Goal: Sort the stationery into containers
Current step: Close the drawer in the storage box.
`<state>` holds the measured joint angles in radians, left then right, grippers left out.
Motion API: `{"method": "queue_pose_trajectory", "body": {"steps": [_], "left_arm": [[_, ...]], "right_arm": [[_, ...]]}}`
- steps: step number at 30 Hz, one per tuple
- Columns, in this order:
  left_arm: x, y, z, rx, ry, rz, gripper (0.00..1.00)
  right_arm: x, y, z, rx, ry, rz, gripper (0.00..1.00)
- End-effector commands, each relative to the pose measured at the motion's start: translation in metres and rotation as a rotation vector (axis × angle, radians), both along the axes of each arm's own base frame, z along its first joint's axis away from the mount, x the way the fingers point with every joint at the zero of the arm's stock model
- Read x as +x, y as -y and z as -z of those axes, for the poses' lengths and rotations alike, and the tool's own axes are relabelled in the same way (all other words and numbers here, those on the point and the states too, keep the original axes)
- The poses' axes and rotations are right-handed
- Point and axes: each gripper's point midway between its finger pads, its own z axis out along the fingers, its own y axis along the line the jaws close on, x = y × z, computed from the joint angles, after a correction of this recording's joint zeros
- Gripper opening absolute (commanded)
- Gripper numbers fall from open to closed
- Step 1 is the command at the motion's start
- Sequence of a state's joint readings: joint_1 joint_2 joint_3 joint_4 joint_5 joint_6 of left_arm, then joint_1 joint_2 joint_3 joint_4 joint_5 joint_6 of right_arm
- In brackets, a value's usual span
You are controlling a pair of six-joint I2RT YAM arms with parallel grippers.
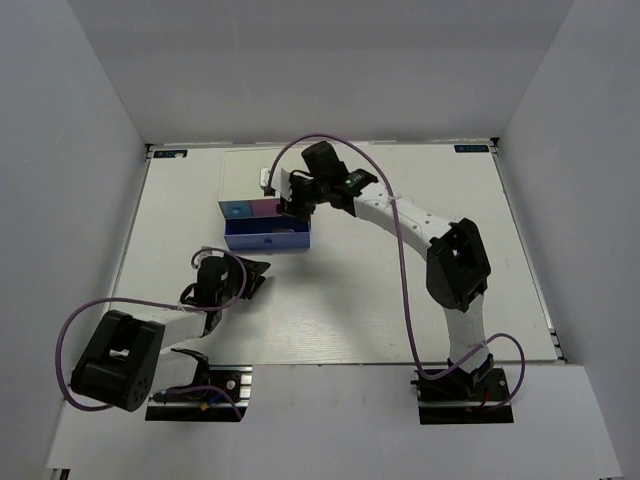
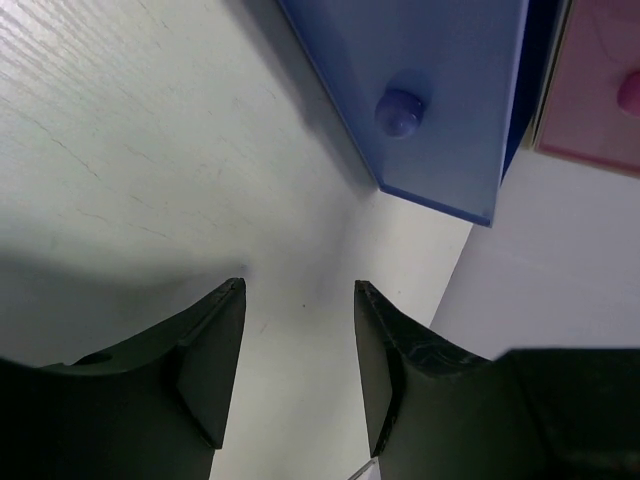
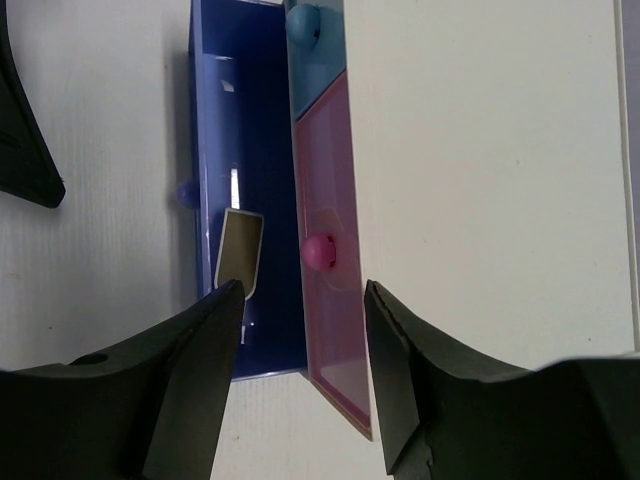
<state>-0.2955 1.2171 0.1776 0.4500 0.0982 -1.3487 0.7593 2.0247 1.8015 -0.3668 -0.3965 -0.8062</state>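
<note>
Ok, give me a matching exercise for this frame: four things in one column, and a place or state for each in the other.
Things:
1. small tan rectangular block
2. wide blue plastic drawer
3. left gripper
4. round pink knob

Places or states:
A. pulled out
B. on the pink drawer front
C. lying inside the blue drawer
D. open, empty, over the white table

Pairs: 1-C, 2-A, 3-D, 4-B

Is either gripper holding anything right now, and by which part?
Nothing is held: the left gripper and right gripper both stand open and empty.
</note>
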Motion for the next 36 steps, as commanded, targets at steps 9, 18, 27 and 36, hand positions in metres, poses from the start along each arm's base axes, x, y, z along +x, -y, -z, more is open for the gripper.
{"method": "queue_pose_trajectory", "body": {"steps": [9, 18, 27, 36], "left_arm": [[0.035, 0.012, -0.010, -0.052, 0.039, -0.006, 0.58], [0.053, 0.019, 0.003, -0.056, 0.005, -0.002, 0.59], [0.076, 0.026, -0.001, -0.068, 0.019, -0.006, 0.59], [0.093, 0.029, 0.001, -0.065, 0.028, -0.015, 0.59]], "right_arm": [[0.025, -0.002, 0.010, -0.026, 0.067, 0.063, 0.59], [0.022, -0.005, 0.022, -0.054, 0.038, 0.024, 0.37], [0.017, 0.000, 0.032, -0.082, 0.025, -0.017, 0.00], [0.005, 0.002, 0.034, -0.093, -0.012, -0.065, 0.00]]}}
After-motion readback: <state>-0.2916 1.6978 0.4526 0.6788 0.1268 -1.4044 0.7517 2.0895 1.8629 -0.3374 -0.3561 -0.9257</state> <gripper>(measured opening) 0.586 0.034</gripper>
